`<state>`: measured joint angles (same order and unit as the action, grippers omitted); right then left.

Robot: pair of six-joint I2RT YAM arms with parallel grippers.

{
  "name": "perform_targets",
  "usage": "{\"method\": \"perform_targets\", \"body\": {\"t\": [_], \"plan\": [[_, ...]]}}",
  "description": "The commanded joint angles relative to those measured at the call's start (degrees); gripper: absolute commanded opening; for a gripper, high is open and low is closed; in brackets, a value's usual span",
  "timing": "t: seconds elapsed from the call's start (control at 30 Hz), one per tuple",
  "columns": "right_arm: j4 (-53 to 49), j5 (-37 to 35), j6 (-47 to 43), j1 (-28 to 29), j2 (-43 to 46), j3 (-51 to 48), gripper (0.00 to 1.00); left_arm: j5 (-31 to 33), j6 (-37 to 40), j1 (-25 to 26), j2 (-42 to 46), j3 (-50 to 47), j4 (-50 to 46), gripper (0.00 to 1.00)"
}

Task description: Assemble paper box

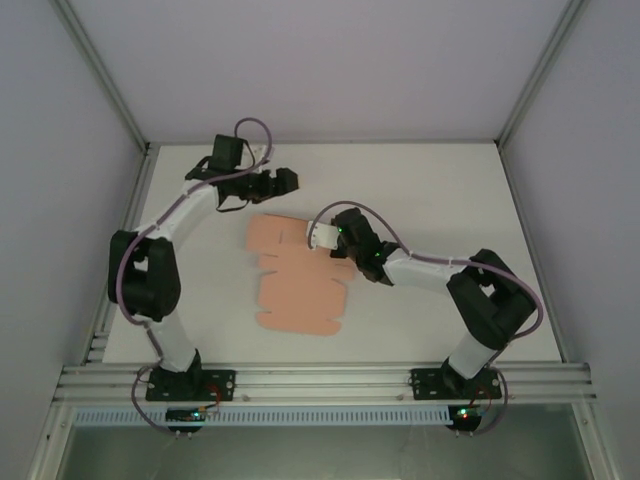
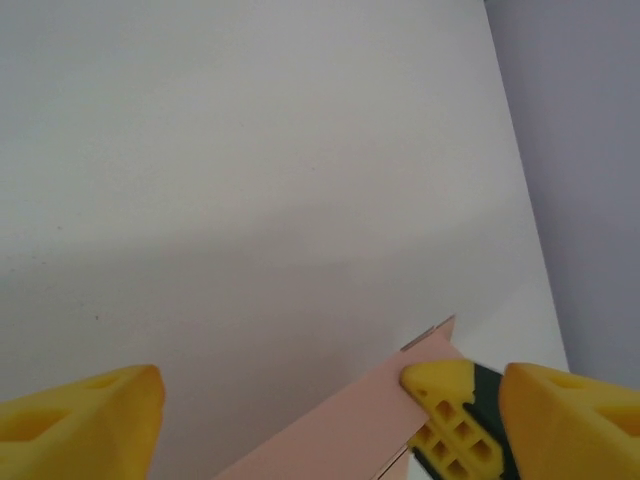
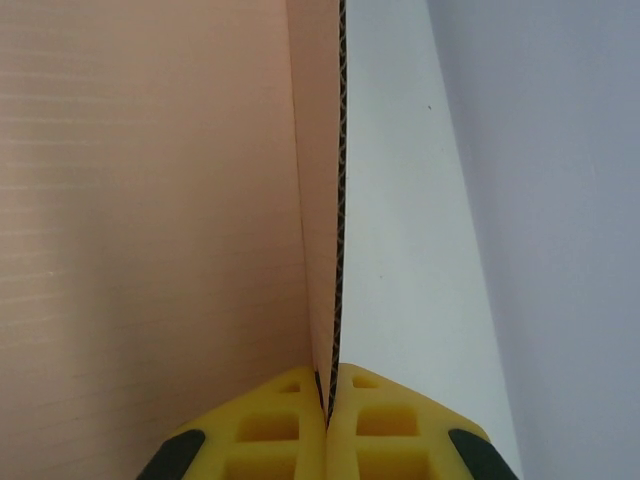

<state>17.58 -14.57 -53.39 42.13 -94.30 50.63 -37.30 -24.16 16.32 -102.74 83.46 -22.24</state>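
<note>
— Position from above?
— Mid-table, a salmon-pink die-cut cardboard sheet (image 1: 300, 285) is laid flat, the right gripper (image 1: 322, 238) at its edge.
— Left wrist?
— Nothing is held by the left gripper (image 2: 280, 390), spread wide.
— Right wrist?
— 1 raised flap (image 3: 318, 200) is clamped; flap folding is judged underway, and upright creasing is required next.

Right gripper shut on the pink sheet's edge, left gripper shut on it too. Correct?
Wrong on the left. The right gripper is shut on the paper box edge, but the left gripper is open: the left wrist view shows its fingers wide apart, the sheet's corner beside one of them, unclamped.
</note>
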Motion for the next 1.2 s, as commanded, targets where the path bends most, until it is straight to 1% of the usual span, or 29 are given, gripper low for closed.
{"method": "perform_targets", "body": {"t": [0.0,0.1,0.17,0.23,0.37,0.43,0.53,0.63,0.73,0.87,0.97,1.07,1.1,1.17], "plan": [[2.4,-0.3,-1.1,-0.6,-0.6,1.4,0.0,-3.2,2.0,0.8,-0.1,1.3,-4.6,0.83],[1.5,-0.7,-0.5,-1.0,-0.5,1.6,0.0,1.9,2.4,1.2,1.5,-0.6,-5.7,0.83],[1.2,-0.7,-0.2,-1.2,-0.4,1.5,0.0,4.1,2.3,1.2,2.5,-1.8,-5.9,0.84],[0.4,-0.9,-0.1,-1.1,-0.7,1.8,0.0,4.4,1.9,1.3,2.9,-2.1,-6.0,0.83],[0.3,-4.1,1.9,-1.3,-1.6,3.1,0.0,5.0,0.9,2.5,3.6,-3.1,-7.3,0.78],[0.2,-4.6,2.7,-1.4,-1.9,3.5,0.0,4.7,0.0,3.3,4.2,-4.1,-6.3,0.75],[1.1,-6.8,3.9,-1.2,-2.7,4.2,0.0,4.5,-2.7,4.5,5.4,-5.5,-3.6,0.74],[3.1,-8.4,5.0,-0.6,-3.2,4.1,0.0,1.9,-5.9,5.8,6.1,-7.3,1.2,0.73],[4.5,-7.2,6.2,0.3,-3.3,3.8,0.0,-1.7,-9.8,6.6,5.5,-9.7,9.1,0.71],[6.9,-5.8,5.7,1.2,-3.6,2.9,0.0,-4.0,-12.0,7.4,3.6,-10.1,15.0,0.68],[7.6,-4.8,5.7,1.4,-3.5,2.4,0.0,-2.6,-11.7,8.2,3.0,-9.9,16.4,0.66],[8.0,-4.2,6.1,1.4,-3.1,1.6,0.0,-3.5,-12.3,8.2,3.8,-11.4,20.0,0.66],[7.5,-4.2,6.3,1.3,-3.0,1.5,0.0,-3.5,-11.5,8.2,4.2,-11.5,19.4,0.66],[6.9,-5.3,6.3,1.2,-2.6,1.2,0.0,0.0,-8.7,7.8,6.0,-11.8,14.9,0.68]]}}
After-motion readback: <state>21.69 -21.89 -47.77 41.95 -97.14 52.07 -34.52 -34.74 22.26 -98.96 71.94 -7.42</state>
